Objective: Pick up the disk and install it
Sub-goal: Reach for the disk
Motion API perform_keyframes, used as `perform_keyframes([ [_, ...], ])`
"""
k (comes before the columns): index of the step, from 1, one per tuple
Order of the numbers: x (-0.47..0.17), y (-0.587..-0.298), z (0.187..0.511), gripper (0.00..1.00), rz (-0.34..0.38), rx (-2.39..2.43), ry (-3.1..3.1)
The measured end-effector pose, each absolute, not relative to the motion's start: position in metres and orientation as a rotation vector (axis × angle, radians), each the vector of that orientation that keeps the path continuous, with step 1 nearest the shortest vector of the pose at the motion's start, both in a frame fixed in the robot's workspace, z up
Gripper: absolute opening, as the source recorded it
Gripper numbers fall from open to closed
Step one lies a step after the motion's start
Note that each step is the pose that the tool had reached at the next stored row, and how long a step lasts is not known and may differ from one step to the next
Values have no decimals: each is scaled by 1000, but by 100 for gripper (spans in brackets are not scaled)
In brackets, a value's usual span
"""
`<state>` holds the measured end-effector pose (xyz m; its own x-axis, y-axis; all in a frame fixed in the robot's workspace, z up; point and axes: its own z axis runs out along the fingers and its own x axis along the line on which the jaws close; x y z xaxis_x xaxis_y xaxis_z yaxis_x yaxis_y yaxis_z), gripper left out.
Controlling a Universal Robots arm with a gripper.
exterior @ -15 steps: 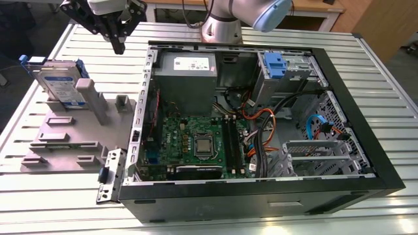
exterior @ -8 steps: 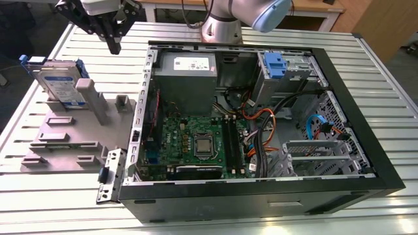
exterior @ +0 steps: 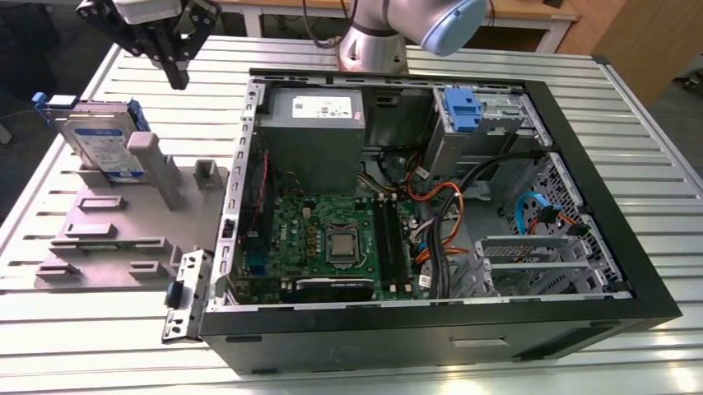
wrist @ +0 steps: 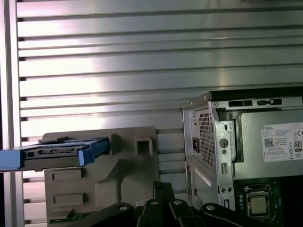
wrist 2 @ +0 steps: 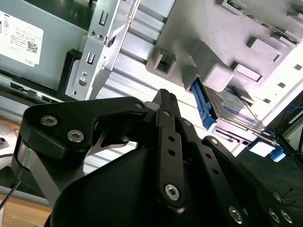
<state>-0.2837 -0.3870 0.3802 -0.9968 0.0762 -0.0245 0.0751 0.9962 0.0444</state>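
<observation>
Nothing is done yet: the disk (exterior: 101, 144) stands uninstalled in its holder (exterior: 110, 247) near the bench (exterior: 626, 107) edge. The gripper (exterior: 176, 81) hangs nearby, fingers pressed together, empty.

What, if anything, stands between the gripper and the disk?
Nothing visible. The gripper hangs in open air to the exterior view's right of the disk, which stands on edge in the grey holder, top edge exposed.

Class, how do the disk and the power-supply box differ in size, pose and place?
The disk is smaller than the power-supply box. The disk stands on edge in a grey holder outside the case; the box sits inside. Only the disk has blue rails. Both bear labels.
</observation>
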Motion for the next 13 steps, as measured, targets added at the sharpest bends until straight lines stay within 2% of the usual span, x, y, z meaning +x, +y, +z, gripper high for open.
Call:
perform_keyframes([
  [13, -291, -386, 379, 11, 68, 118, 3112],
])
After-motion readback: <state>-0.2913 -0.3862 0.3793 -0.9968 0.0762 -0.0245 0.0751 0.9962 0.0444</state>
